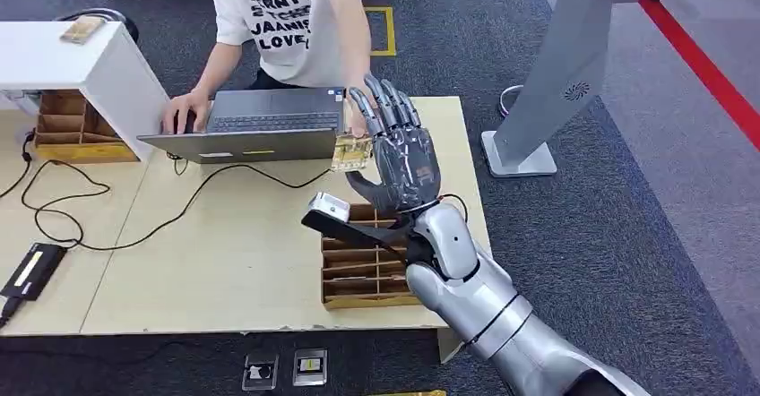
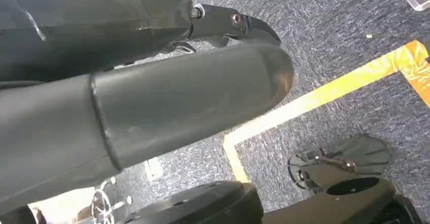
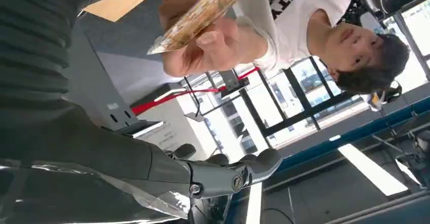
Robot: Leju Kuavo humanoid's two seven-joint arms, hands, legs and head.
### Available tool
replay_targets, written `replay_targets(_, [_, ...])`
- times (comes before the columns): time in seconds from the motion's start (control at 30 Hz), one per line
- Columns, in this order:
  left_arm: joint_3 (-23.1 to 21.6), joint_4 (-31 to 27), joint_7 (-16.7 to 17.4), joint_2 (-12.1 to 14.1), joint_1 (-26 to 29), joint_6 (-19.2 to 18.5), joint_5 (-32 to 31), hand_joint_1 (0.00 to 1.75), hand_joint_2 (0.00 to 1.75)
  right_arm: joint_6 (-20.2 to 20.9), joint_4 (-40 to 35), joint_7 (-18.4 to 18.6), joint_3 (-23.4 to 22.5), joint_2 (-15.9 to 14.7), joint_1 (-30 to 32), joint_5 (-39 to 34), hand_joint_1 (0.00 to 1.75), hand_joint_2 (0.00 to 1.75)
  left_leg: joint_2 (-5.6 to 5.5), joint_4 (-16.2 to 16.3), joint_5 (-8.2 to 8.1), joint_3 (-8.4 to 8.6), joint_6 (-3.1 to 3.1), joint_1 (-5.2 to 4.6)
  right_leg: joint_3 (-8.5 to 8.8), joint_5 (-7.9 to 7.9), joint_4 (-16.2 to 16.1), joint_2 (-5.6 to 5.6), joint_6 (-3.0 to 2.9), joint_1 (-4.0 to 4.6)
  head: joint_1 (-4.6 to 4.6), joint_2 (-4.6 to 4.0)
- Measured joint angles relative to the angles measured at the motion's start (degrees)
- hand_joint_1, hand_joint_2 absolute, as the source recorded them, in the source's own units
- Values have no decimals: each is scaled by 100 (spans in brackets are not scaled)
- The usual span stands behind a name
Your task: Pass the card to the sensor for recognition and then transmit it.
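We saw the right hand [image 1: 401, 150] raised over the far right part of the worktop [image 1: 233, 262], its fingers [image 1: 385, 100] pointing up and spread. The card [image 1: 351, 152] sat just left of its palm, right beside the thumb. In the right wrist view the card [image 3: 195, 13] lay in a person's hand [image 3: 203, 41], pinched between that person's thumb and fingers, while the robot's own fingers [image 3: 243, 171] stood apart from it with nothing between them. So we took the right hand as open and empty (the head view alone would not have settled this, since card and thumb overlap there).

The left hand [image 2: 152, 97] hung low over grey carpet with a yellow line; whether it was open or closed we could not tell, and nothing showed in it.

The person sat at the far side of the worktop, one hand on a black mouse beside a grey laptop [image 1: 255, 123]. A wooden tray [image 1: 358, 275] with slots lay near the right edge, below the raised arm. A grey stand [image 1: 560, 73] rose from the carpet to the right of the worktop.
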Motion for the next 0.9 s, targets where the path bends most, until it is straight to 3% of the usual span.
replay_targets(0.03, [0,0,0,-2,-2,-7,0,0,0,0,28,-6,-7,4,-3,0,101,175,0,0,0,0,0,0,0,0,0,0,0,0,0,0])
replay_targets(0.07, [0,0,0,0,-3,-7,0,0,0,0,48,-11,-11,4,-5,9,120,175,0,0,0,0,0,0,0,0,0,0,0,0,0,0])
replay_targets(0.1, [0,0,0,0,-4,-7,0,0,0,-2,70,-20,-17,4,-7,22,161,175,0,0,0,0,0,0,0,0,0,0,0,0,0,0])
replay_targets(0.9, [0,0,39,2,-16,61,57,0,0,-13,378,-334,-109,214,-7,66,175,175,2,0,0,1,0,0,0,0,0,2,0,0,0,0])
